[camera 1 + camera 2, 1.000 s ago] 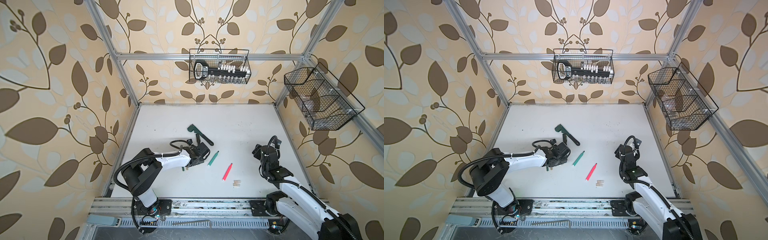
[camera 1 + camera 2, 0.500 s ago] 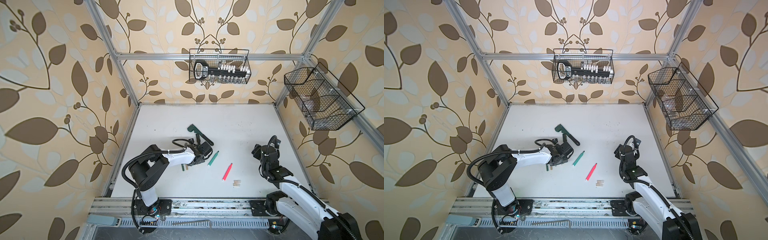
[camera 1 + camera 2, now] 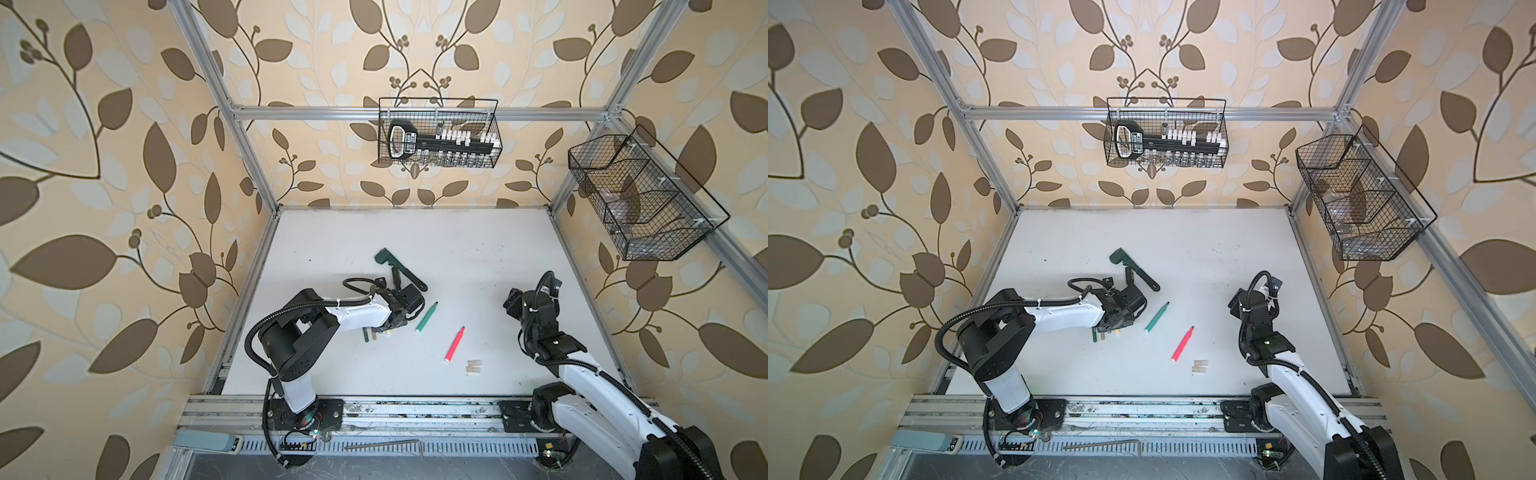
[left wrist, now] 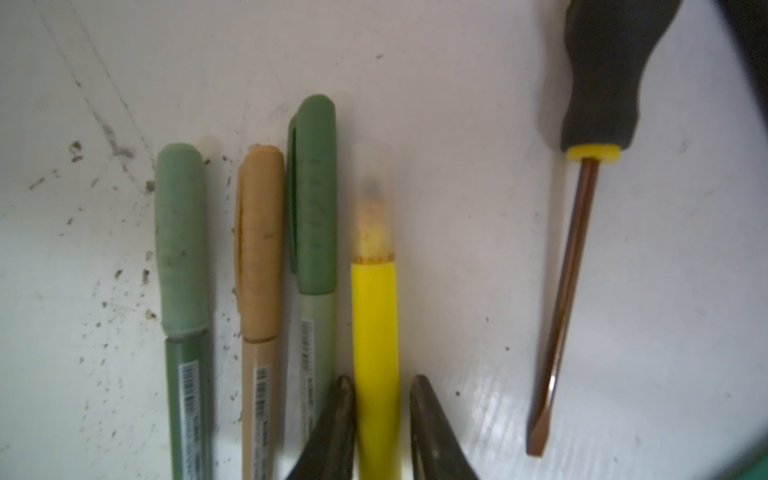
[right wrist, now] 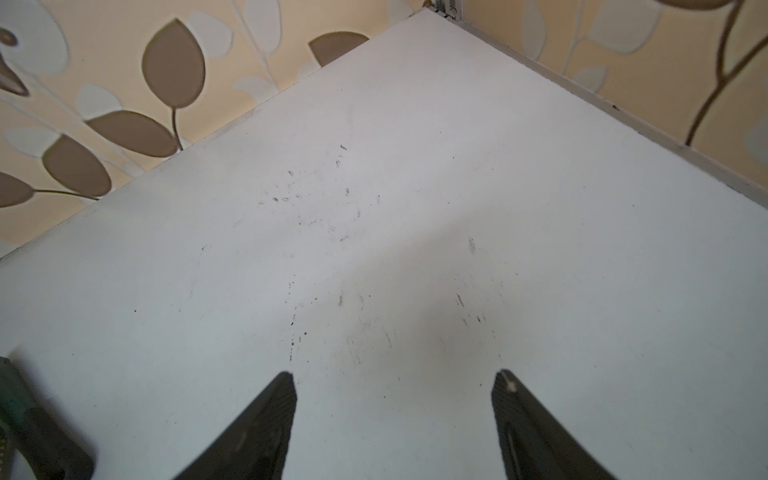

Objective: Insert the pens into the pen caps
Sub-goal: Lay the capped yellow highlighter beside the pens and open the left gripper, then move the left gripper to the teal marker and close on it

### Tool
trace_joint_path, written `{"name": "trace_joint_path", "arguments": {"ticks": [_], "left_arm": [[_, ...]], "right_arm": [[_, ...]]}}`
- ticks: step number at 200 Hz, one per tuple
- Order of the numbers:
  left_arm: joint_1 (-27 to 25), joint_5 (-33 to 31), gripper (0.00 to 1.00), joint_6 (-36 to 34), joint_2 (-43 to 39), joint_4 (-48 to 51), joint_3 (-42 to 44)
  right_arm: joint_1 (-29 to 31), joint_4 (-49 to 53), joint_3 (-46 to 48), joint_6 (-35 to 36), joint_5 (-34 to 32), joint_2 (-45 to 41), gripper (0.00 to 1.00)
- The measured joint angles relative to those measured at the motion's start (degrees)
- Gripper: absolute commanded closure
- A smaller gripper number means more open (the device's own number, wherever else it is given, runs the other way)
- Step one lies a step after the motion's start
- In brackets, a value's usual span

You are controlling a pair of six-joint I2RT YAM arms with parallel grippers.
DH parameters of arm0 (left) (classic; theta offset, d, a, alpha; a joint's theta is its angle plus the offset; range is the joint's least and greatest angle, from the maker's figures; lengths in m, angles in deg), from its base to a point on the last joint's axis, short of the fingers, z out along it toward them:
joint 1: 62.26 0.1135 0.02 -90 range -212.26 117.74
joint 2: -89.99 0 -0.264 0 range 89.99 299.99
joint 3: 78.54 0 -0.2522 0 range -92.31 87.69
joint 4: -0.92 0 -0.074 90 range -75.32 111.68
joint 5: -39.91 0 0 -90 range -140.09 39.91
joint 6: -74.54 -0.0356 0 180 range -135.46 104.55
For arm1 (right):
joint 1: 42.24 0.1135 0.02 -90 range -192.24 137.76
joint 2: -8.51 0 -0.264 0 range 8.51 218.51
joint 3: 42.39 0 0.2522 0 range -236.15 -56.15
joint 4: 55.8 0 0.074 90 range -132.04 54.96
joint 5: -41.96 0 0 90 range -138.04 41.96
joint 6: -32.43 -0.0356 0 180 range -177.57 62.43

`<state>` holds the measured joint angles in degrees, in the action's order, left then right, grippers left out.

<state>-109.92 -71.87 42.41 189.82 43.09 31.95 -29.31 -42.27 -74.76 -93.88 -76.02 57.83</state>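
Left gripper [image 4: 380,379]: barely apart astride smooth yellow cylindrical pen [image 4: 374,316] (translucent-capped).
Right gripper [image 5: 395,384]: ribbed jaws spread wide.

Four capped pens [image 4: 259,249] abreast; teal pen [image 3: 427,316], pink pen [image 3: 454,345], beige caps [image 3: 473,365] loose nearby.

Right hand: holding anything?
No, the right hand is open, with only table showing in the gap.
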Motion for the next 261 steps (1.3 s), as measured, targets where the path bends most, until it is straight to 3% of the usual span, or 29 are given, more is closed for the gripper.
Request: {"name": "trace_joint_path", "arguments": {"ticks": [82, 115, 196, 261], "left_arm": [[0.0, -1.6, 0.75, -1.0, -0.5, 4.8, -3.7], [-0.5, -3.5, 0.78, -1.9, -2.4, 7.9, -5.9], [-13.2, -8.6, 0.73, -11.6, -9.2, 10.8, -9.9], [-14.7, -4.1, 0.71, -20.1, -7.1, 7.0, -9.5]], "right_arm": [[-0.2, 0.0, 0.0, 0.0, 0.4, 0.0, 0.25], [-0.3, 0.0, 0.0, 0.2, 0.4, 0.0, 0.25], [-0.3, 0.0, 0.0, 0.2, 0.9, 0.0, 0.25], [-0.4, 0.0, 0.0, 0.4, 1.7, 0.0, 0.25]]}}
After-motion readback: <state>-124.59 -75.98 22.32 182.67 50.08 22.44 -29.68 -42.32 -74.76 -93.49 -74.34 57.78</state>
